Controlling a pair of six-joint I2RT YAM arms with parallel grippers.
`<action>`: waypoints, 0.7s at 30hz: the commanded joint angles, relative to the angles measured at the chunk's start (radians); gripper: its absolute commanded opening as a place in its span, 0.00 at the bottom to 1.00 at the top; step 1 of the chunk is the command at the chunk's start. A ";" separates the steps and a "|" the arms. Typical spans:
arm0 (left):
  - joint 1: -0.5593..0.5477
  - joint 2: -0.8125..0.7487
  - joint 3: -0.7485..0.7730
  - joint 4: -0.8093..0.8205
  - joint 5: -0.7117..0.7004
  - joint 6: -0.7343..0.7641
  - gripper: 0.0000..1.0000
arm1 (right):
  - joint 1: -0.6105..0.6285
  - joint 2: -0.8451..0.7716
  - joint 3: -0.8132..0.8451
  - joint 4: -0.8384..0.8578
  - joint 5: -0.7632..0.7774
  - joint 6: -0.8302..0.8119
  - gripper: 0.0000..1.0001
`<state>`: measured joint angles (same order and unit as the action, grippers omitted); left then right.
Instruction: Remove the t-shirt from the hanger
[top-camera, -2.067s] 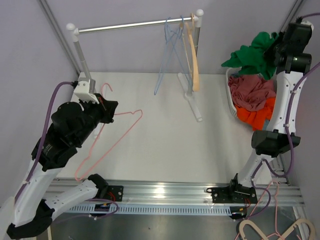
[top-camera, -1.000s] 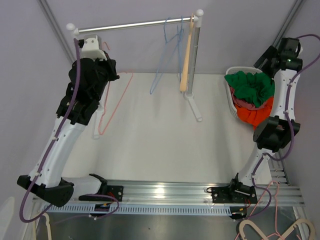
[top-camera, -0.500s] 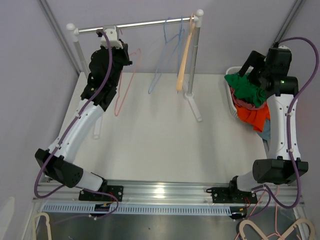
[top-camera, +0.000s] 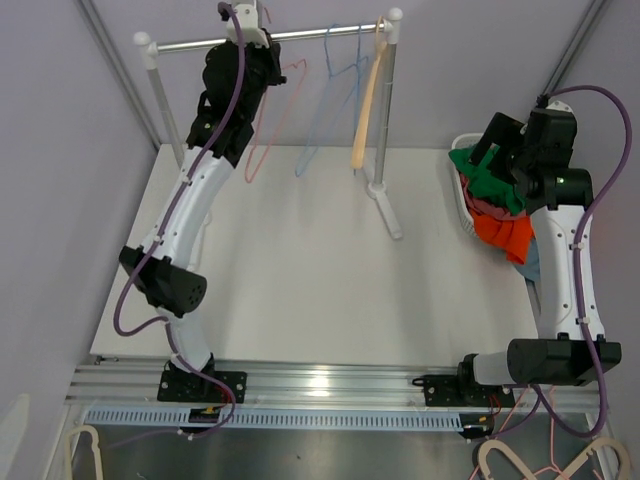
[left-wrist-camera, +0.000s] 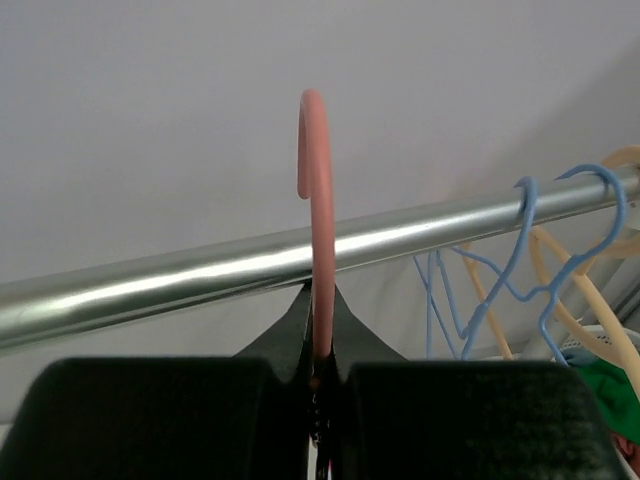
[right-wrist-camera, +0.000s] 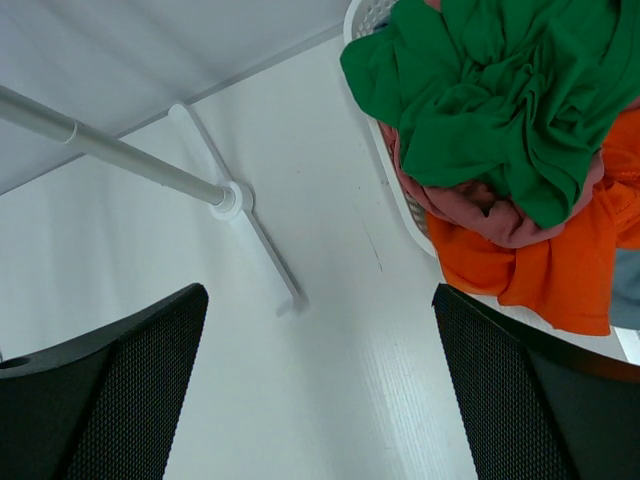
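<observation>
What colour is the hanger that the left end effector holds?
Pink. The hanger shows best in the left wrist view, pinched by the left end effector.

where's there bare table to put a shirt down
The widest bare patch is the table's middle, between the left arm and the rack's foot. A narrower strip lies between that foot and the laundry basket. Crowded: the basket itself, heaped with clothes, and the rail's right end with hangers.
</observation>
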<state>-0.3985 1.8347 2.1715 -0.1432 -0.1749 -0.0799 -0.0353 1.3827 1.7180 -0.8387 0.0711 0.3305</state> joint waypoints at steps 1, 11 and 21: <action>0.030 0.115 0.123 -0.107 0.020 -0.057 0.01 | 0.008 -0.054 -0.008 0.041 -0.011 -0.024 1.00; 0.046 0.149 0.120 -0.168 0.035 -0.106 0.01 | 0.009 -0.114 -0.055 0.049 -0.036 -0.033 1.00; 0.053 0.017 -0.107 -0.084 0.080 -0.121 0.02 | 0.012 -0.134 -0.070 0.040 -0.042 -0.025 1.00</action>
<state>-0.3611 1.9198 2.1433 -0.2176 -0.1154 -0.1757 -0.0296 1.2770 1.6493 -0.8242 0.0399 0.3130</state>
